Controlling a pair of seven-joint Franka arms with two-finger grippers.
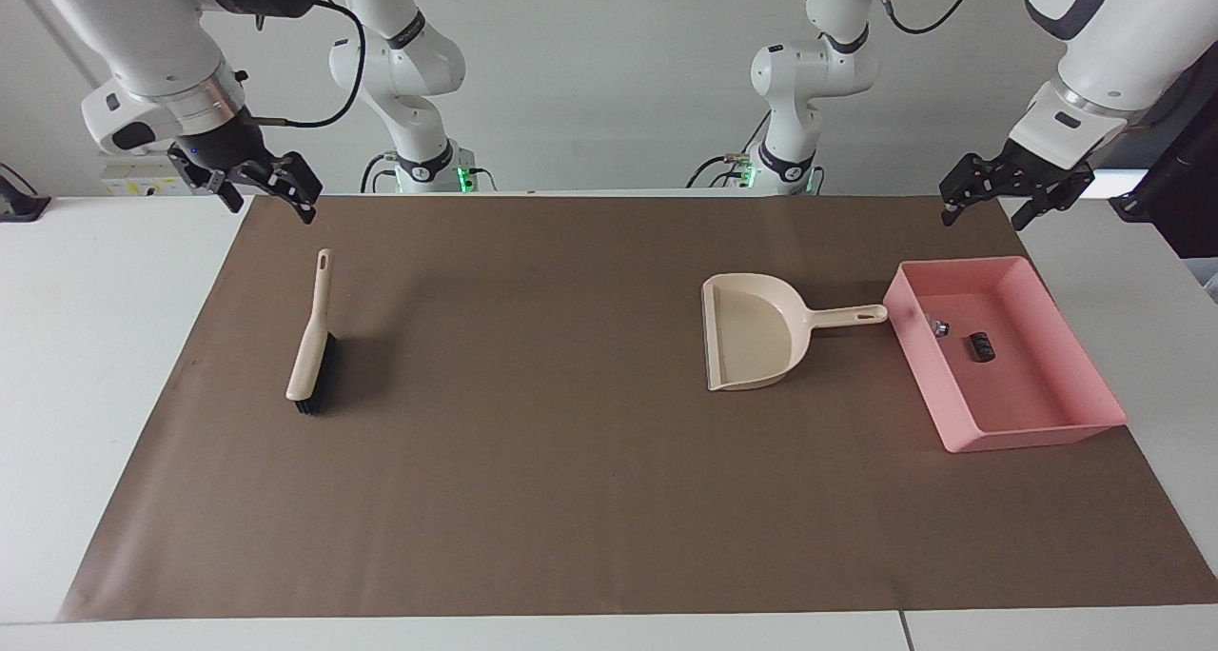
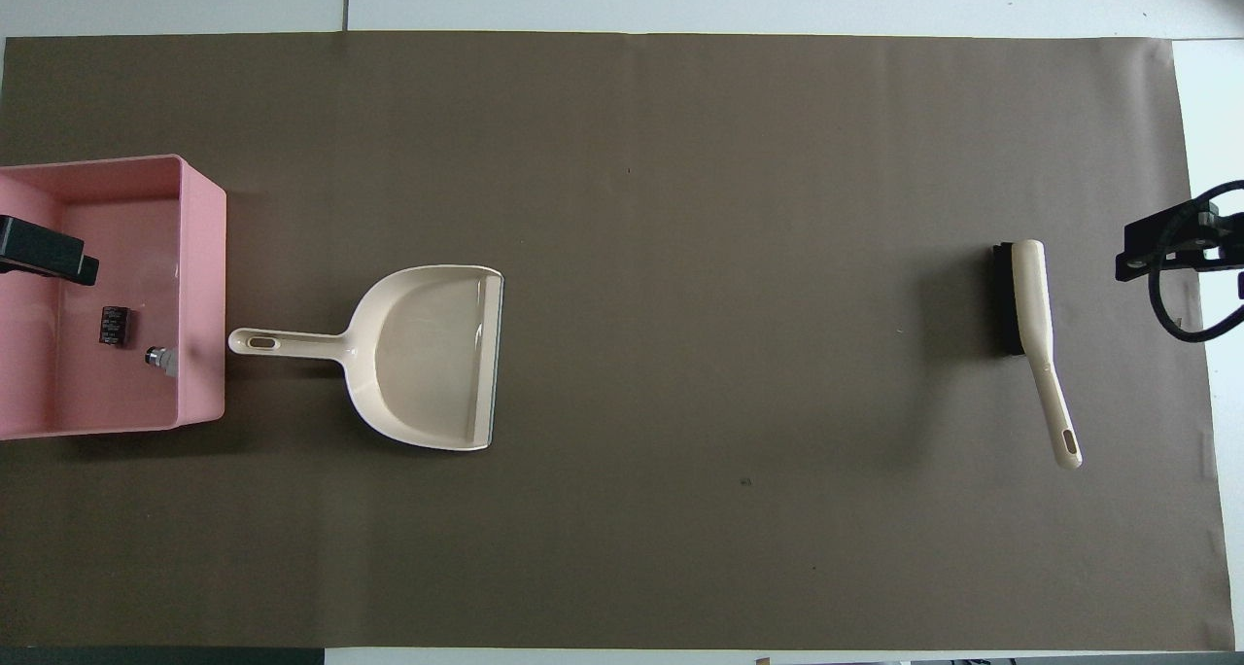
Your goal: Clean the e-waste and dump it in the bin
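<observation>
Facing view: the bin (image 1: pixel 1094 365), a shallow pink plastic tray with sloping walls, is sitting at right of frame on the matte brown mat (image 1: pixel 571 499). The e-waste (image 1: pixel 982 346), a black block and a small grey bit, is lying inside it. Left gripper (image 1: pixel 990 211) is hanging released, upper right. Right gripper (image 1: pixel 269 197) is hanging released, upper left. Smooth beige dustpan (image 1: pixel 752 342) and brush (image 1: pixel 312 342) are lying flat.

Counted: one pink bin (image 1: pixel 1037 432), two e-waste bits (image 1: pixel 982 347) inside it, one dustpan (image 1: pixel 756 342), one brush (image 1: pixel 312 342), one brown mat (image 1: pixel 590 499), two grippers seen.
</observation>
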